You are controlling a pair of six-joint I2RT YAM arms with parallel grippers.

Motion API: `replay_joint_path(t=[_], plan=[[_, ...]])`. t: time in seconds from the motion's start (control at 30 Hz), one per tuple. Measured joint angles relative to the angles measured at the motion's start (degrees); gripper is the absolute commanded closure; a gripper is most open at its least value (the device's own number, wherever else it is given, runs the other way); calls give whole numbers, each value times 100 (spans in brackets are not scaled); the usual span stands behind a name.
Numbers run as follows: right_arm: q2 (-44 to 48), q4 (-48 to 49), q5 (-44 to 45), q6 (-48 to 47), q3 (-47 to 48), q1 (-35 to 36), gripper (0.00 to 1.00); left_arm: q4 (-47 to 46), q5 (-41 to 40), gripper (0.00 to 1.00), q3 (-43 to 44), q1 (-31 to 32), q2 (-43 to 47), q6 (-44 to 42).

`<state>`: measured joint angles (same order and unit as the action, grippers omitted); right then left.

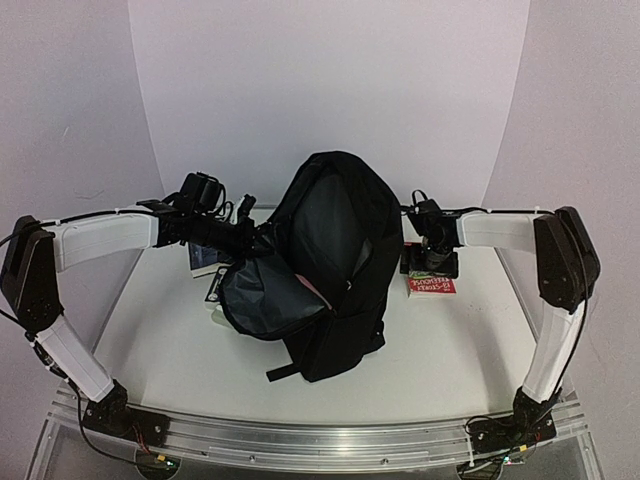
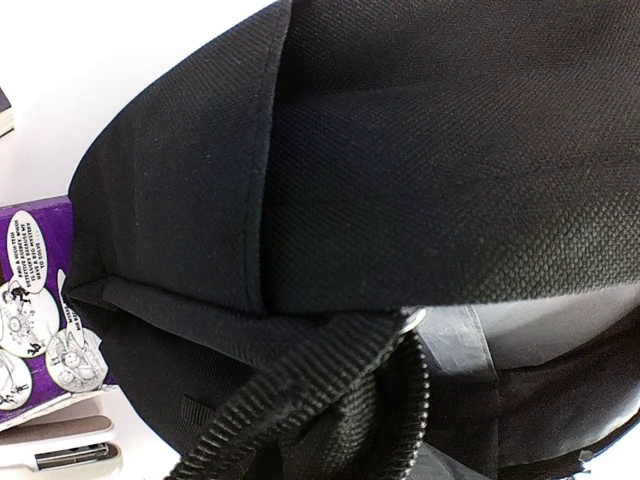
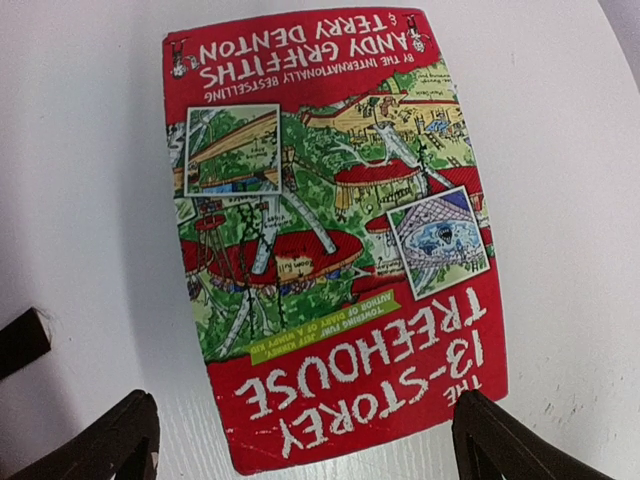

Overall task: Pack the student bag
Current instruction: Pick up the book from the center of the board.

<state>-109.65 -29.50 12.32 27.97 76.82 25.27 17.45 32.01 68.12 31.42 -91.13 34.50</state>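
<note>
Right gripper (image 3: 305, 425) spread above one red book (image 3: 330, 240), beside one student bag (image 1: 350, 200)

Bag (image 1: 360, 290): large black soft fabric backpack, around middle of white surface (image 1: 450, 340). Top toward far side, base toward near edge, body slumped, partly upright. Main compartment unzipped and gaping toward left; grey lining (image 1: 262, 298) exposed, front panel sagging down-left like a pouch. Black strap end (image 1: 283, 372) trailing on surface at near-left corner of base. Left wrist view close up: coarse black weave, stitched seam running top to bottom, ribbed webbing (image 2: 300, 400) hanging across lower part, grey lining strip at right
</note>
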Motion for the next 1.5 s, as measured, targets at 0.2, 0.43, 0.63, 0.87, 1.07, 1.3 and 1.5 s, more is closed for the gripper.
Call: replay_joint_path(t=[0.2, 0.43, 0.63, 0.87, 1.07, 1.3, 1.5], plan=[[-467, 44, -40, -123, 330, -78, 2, 0, 2, 100, 0, 0, 0, 0], [-923, 6, 20, -363, 434, -74, 7, 0, 4, 100, 0, 0, 0, 0], [-1066, 31, 90, -472, 613, -75, 50, 0, 2, 100, 0, 0, 0, -4], [-1066, 290, 31, -469, 635, -17, 97, 10, -14, 100, 0, 2, 10, -26], [-837, 328, 306, -421, 424, -10, 100, 5, -45, 100, -59, 2, 61, -26], [-232, -8, 1072, -342, -71, -23, 100, -19, -143, 100, -237, 2, 197, -52], [-216, -156, 1449, -333, -159, -23, 100, -102, -219, 100, -414, 2, 319, -61]])
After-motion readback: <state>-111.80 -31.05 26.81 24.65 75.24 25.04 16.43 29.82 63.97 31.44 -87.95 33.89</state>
